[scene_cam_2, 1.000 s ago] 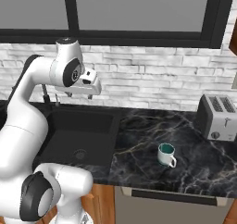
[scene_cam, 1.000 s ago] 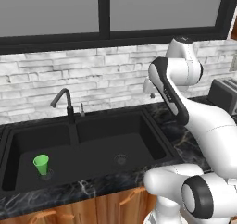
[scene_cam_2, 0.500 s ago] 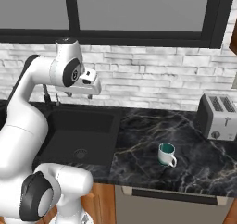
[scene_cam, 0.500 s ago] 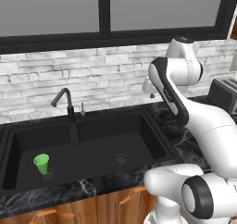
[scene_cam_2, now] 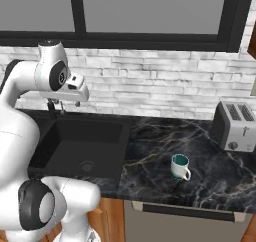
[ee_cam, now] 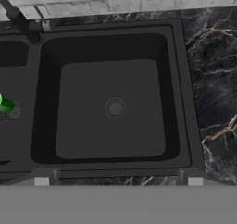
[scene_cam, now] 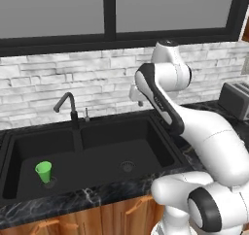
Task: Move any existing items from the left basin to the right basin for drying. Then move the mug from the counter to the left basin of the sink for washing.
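Nothing is done yet: the green cup [scene_cam: 43,171] stands in the left basin [scene_cam: 29,146], lower left of the left base view, and the white mug [scene_cam_2: 179,166] waits on the counter [scene_cam_2: 210,171]. My gripper [scene_cam: 137,97] hangs high over the right basin [ee_cam: 111,107], fingers wide apart, holding nothing
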Motion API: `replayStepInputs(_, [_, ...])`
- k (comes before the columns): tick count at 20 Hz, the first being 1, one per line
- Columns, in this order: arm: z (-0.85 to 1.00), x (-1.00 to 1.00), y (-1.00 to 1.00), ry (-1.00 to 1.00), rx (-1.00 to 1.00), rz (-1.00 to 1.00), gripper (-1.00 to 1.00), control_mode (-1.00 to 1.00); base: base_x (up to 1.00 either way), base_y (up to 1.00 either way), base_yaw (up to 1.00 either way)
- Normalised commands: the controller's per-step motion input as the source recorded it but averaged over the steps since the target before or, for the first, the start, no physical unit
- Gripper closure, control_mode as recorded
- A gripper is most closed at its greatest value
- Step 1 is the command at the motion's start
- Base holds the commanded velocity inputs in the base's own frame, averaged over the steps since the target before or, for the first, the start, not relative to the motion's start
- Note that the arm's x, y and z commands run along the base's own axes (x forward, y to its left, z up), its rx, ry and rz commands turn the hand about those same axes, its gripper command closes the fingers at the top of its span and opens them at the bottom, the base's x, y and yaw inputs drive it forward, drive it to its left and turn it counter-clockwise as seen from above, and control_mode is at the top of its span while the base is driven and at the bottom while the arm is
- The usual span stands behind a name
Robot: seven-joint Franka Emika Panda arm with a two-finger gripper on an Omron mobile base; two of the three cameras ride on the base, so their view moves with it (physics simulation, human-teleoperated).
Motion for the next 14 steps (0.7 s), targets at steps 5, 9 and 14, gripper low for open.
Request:
replayStepInputs(5, [-0.02,-0.04,0.75,0.02,0.0,0.0,-1.0,-1.0,0.0,0.0,0.0])
replayStepInputs(9, [-0.04,-0.22,0.59,0.0,0.0,0.0,-1.0,-1.0,0.0,0.0,0.0])
replayStepInputs(14, [-0.16,-0.24,0.51,0.01,-0.01,0.02,-1.0,-1.0,0.0,0.0,0.0])
